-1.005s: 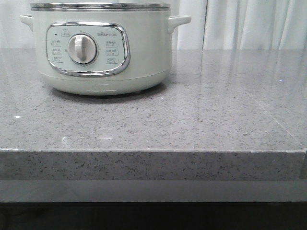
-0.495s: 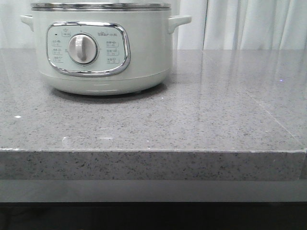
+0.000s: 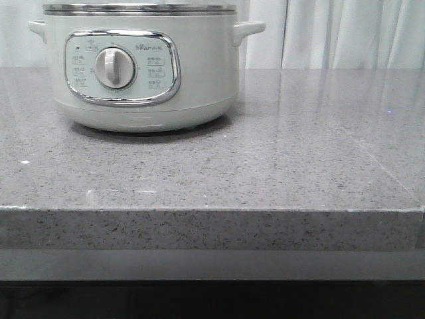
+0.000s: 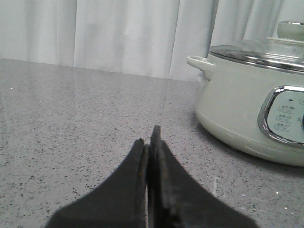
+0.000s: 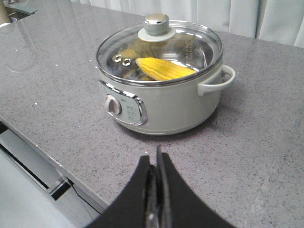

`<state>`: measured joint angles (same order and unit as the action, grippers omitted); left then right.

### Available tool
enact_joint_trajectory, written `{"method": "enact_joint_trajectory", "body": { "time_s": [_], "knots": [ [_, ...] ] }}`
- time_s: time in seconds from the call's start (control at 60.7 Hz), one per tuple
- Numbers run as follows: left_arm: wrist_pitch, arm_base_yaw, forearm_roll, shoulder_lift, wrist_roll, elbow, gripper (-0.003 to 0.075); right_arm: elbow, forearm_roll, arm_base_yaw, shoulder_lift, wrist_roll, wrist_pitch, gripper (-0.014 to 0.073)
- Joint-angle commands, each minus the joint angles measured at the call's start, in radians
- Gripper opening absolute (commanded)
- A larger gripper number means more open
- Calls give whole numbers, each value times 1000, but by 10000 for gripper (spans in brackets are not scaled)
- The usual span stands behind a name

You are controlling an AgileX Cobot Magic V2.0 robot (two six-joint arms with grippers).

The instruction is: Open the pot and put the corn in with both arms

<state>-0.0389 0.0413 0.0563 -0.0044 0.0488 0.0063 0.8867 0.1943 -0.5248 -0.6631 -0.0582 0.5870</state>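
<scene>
The pale green-white pot point(image 3: 139, 70) stands at the back left of the grey stone counter point(image 3: 265, 166), control panel and dial facing me. In the right wrist view the pot point(image 5: 161, 102) carries its glass lid point(image 5: 159, 50) with a metal knob, and the yellow corn point(image 5: 164, 69) lies inside under the glass. The left wrist view shows the pot point(image 4: 251, 114) from the side with the lid on. My left gripper point(image 4: 149, 137) is shut and empty, low over the counter, well apart from the pot. My right gripper point(image 5: 154, 159) is shut and empty, near the counter's front edge.
White curtains point(image 3: 332, 33) hang behind the counter. The counter's front edge point(image 3: 212, 209) drops to a lower ledge. Bare stone stretches right of the pot. Neither arm shows in the front view.
</scene>
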Motion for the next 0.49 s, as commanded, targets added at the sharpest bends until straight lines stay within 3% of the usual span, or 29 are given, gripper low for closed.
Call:
{"method": "enact_joint_trajectory", "body": {
  "time_s": [0.0, 0.28, 0.478],
  "knots": [
    [82, 9, 1, -20, 2, 5, -20, -14, -45, 48, 37, -2, -106, -68],
    [82, 9, 1, -20, 2, 5, -20, -375, -61, 347, 298, -2, -415, -68],
    [82, 9, 1, -20, 2, 5, -20, -644, -61, 459, 510, -2, -568, -68]
  ]
}}
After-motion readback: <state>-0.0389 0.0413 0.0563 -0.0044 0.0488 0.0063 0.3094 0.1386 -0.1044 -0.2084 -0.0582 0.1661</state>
